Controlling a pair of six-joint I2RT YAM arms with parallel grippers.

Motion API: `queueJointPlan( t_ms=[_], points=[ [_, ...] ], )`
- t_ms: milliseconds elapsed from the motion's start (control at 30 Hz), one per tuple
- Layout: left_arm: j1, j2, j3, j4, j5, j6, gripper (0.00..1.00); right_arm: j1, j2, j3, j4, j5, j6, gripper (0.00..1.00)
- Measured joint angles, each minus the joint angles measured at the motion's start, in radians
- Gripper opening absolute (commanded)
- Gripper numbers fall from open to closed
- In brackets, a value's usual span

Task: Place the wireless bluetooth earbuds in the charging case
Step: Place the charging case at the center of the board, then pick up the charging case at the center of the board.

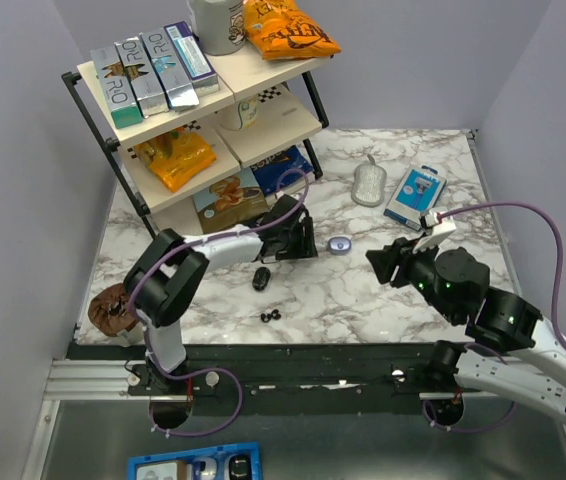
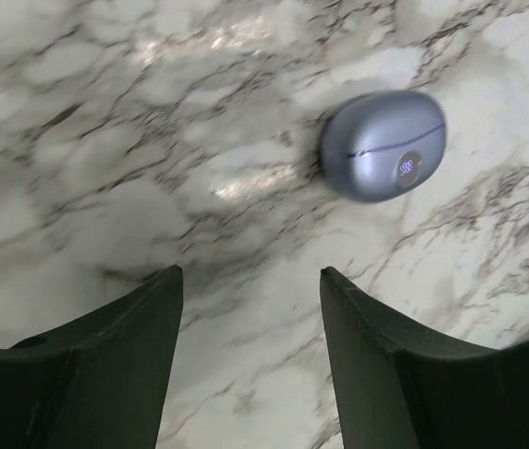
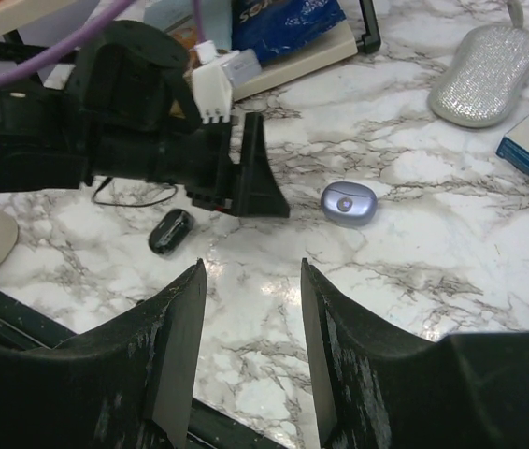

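At the left gripper (image 2: 250, 273): two dark fingers (image 2: 124, 355) spread wide, nothing held between them, only bare marble table (image 2: 106, 140) under the gap; set low over the middle of the table, at the end of an arm stretched far and right from its base. Just beyond the fingertips and a little right, not touching them: the charging case (image 2: 382, 146), a closed blue-grey pebble with a small lit display on its front; from above, the same case (image 1: 340, 245) between the two grippers, close beside the left one (image 1: 301, 240).

At the right gripper (image 3: 249, 269): fingers also parted, empty; raised over the table to the right of the case (image 3: 349, 202), clearly apart from it; from above at (image 1: 385, 262).

Nearer than the left gripper, close to the table's near edge: the wireless bluetooth earbuds (image 1: 271, 316), two tiny black buds side by side on the marble, outside the case and well apart from it. Between them and the left gripper: a glossy black oval object (image 1: 261, 278); cannot tell what.

Far left: a shelf rack (image 1: 98, 105) with boxes and snack bags; far right: a silvery oval item (image 1: 368, 183) and a blue-and-white box (image 1: 415, 195); near left: a brown round thing (image 1: 113, 308).
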Motion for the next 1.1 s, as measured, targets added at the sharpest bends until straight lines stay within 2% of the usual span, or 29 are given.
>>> queueJointPlan(
  t_ms=[33,67,100,200,233,300,400,533,733,833,967,1100],
  points=[
    [0.000,-0.046,-0.028,-0.029,-0.024,0.011,0.69,0.000,0.002,0.000,0.000,0.000,-0.002,0.55],
    [-0.002,-0.087,-0.048,-0.058,-0.046,0.021,0.70,0.000,0.003,0.000,0.000,0.000,-0.006,0.62],
    [-0.008,-0.154,-0.080,-0.088,-0.084,0.033,0.70,0.000,0.006,0.000,0.000,0.000,-0.008,0.65],
    [-0.042,-0.366,-0.143,-0.160,-0.202,0.060,0.77,0.000,0.014,-0.011,0.009,-0.001,-0.014,0.68],
    [-0.068,-0.425,-0.153,-0.176,-0.245,0.065,0.98,0.000,0.018,-0.023,0.015,-0.001,-0.014,0.68],
    [-0.156,-0.552,-0.171,-0.203,-0.372,0.084,0.99,-0.001,0.030,-0.047,0.025,-0.002,-0.012,0.70],
    [-0.254,-0.652,-0.191,-0.238,-0.500,0.072,0.99,-0.001,0.056,-0.079,0.042,-0.007,0.000,0.74],
    [-0.260,-0.677,-0.257,-0.299,-0.618,-0.012,0.99,-0.001,0.089,-0.121,0.085,-0.011,0.022,0.75],
    [-0.254,-0.707,-0.446,-0.301,-0.610,-0.061,0.99,-0.001,0.137,-0.145,0.137,-0.035,0.047,0.72],
    [-0.204,-0.768,-0.526,-0.283,-0.560,-0.058,0.99,-0.001,0.177,-0.145,0.155,-0.063,0.050,0.71],
    [-0.091,-0.772,-0.544,-0.236,-0.481,-0.029,0.99,-0.001,0.222,-0.145,0.167,-0.097,0.051,0.71],
    [-0.057,-0.731,-0.530,-0.193,-0.408,0.022,0.99,-0.001,0.229,-0.152,0.185,-0.121,0.050,0.71]
  ],
)
